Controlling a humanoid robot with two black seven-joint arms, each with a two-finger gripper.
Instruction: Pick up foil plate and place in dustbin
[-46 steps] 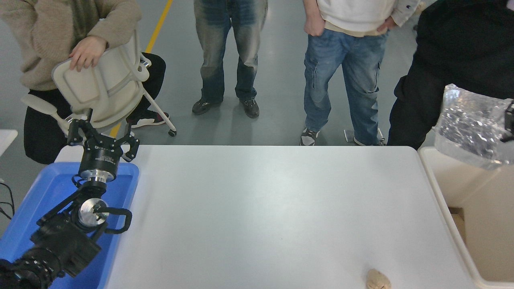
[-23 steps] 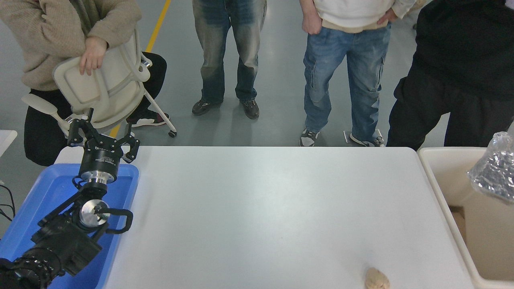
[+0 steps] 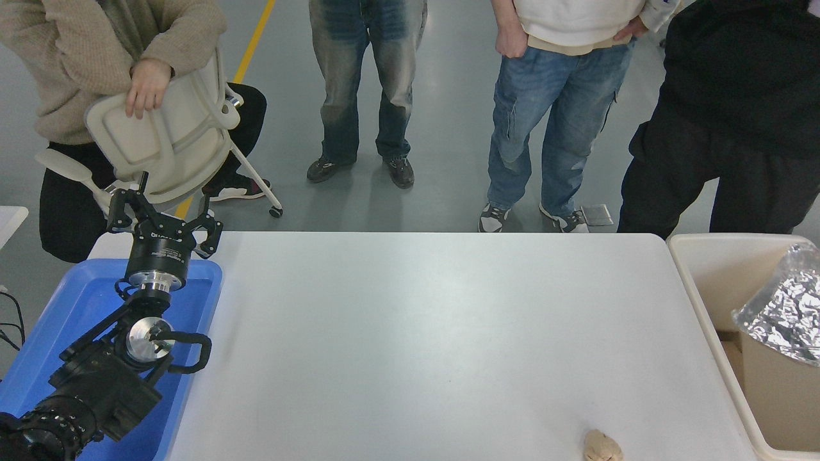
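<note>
Left end effector [image 3: 163, 221]: black, linked fingers [image 3: 123, 208] spread wide, gripping nothing, parked at the lower left over the far end of a blue plastic tray [image 3: 64, 307]. Behind it, a knurled silver collar and a polished metal disc on the jointed black arm. Right end effector out of the frame, so no telling its state.

Tray smooth-walled, rectangular with rounded corners, lying at the left edge of the counter [image 3: 423, 333]. Counter top matte white, flat, softly rounded at the far corners. Near its front right edge, a small tan lump [image 3: 602, 446], rough and rounded.

Just past the counter's right edge, the dustbin [image 3: 711, 256]: cream plastic, thick rounded rim, deep smooth walls. Over it, at the frame's right edge, the foil plate [image 3: 785, 310]: crinkled, shiny silver, tilted, crumpled out of flat; partly cut off by the frame.

Beyond the far side, four people on a glossy grey floor: one in a fuzzy beige sweater with a hand [image 3: 147, 86] on the back of a cream moulded chair [image 3: 166, 137], two in blue jeans, one in black.
</note>
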